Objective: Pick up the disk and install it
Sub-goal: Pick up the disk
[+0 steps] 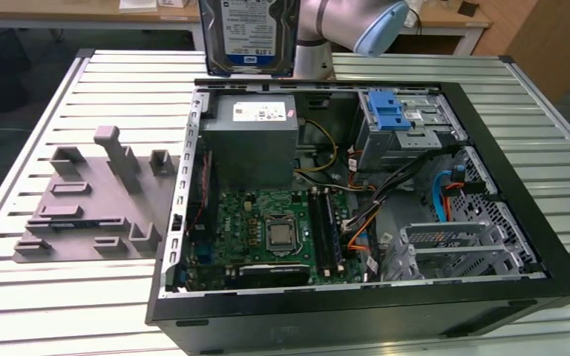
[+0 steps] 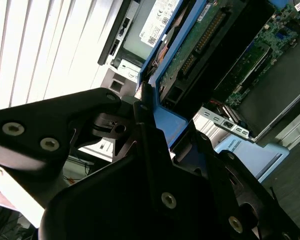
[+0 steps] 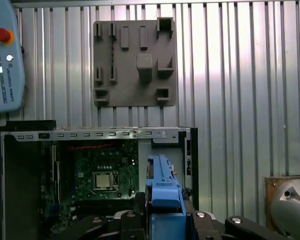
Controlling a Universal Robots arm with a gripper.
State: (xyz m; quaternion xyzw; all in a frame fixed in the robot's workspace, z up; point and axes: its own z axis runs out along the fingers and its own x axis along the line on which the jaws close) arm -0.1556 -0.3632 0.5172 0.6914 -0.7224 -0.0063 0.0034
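Disk [image 1: 249, 37], a flat silver hard drive with a white-and-blue label framed in a blue plastic bracket, hangs upright in the air above the far rim of the open black computer case [image 1: 522, 285], label facing the exterior view. The black gripper [image 3: 162, 220] is clamped on the disk's blue bracket, its fingers [image 2: 141, 107] pressed against the bracket's edge in both wrist views. The grey robot arm [image 1: 349, 22] rises just behind the disk on the exterior view's right. Below, inside the case, lie a grey metal power-supply box [image 1: 253, 141], a green motherboard [image 1: 265, 222] and a blue ridged latch strip [image 1: 389, 111]. The case rests on a slatted metal table [image 1: 27, 297], with a grey moulded fixture plate [image 1: 87, 200] beside it on the exterior view's left.
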